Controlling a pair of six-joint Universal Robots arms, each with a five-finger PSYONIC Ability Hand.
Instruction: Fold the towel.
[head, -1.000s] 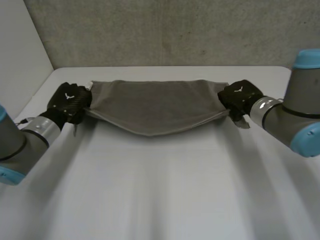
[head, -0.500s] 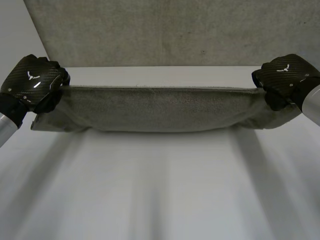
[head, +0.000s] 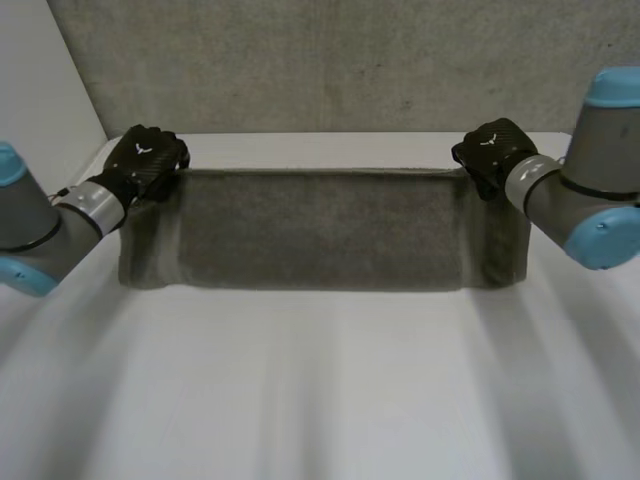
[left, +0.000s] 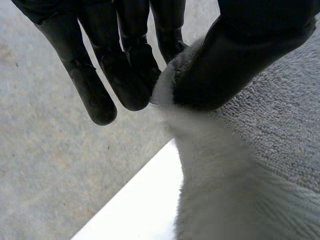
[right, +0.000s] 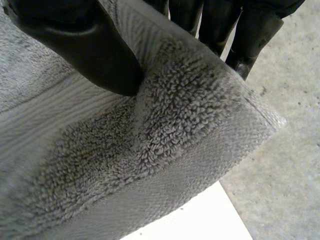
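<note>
Lower now, towel (head: 320, 230) between left robot hand (head: 143, 163), right robot hand (head: 490, 152)

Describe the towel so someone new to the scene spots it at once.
On the white table, look to the far edge below the concrete wall. The towel is the grey terry cloth spanning from the black left hand to the black right hand, each pinching a corner. Nothing else here is soft or fuzzy.
</note>
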